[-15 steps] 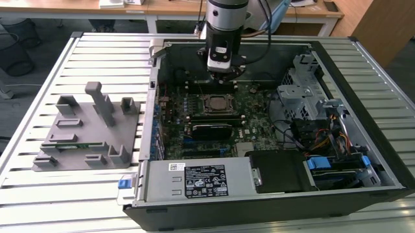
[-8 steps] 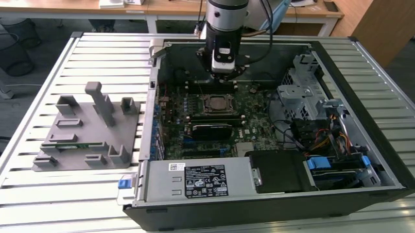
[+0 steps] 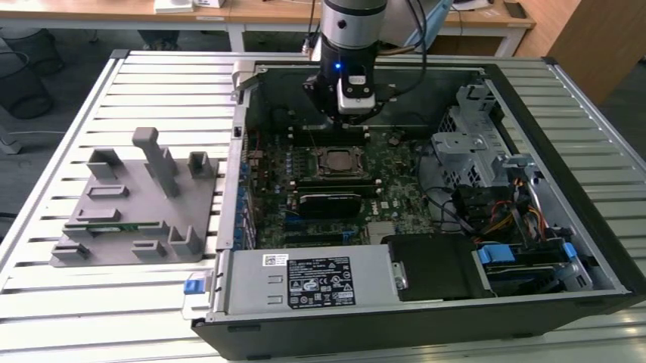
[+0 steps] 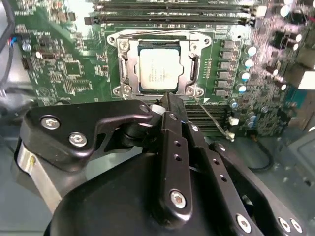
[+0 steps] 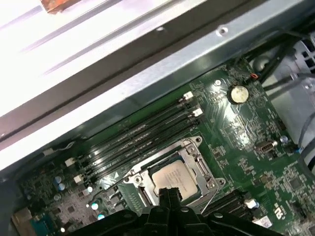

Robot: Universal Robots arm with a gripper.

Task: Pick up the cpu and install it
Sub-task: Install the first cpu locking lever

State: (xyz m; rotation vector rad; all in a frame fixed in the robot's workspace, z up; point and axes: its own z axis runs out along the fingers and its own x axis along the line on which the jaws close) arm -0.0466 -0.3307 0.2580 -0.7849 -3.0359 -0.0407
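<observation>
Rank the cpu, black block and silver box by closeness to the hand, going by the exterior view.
1. cpu, in its socket, right by the hand.
2. black block, mid-board.
3. silver box, at the case's near edge.

The counter (image 3: 162, 83) is made of pale metal slats. Past it stand light wooden desks (image 3: 268, 11) and a black wire bin (image 3: 26, 94) on a grey floor (image 3: 81, 49).
</observation>
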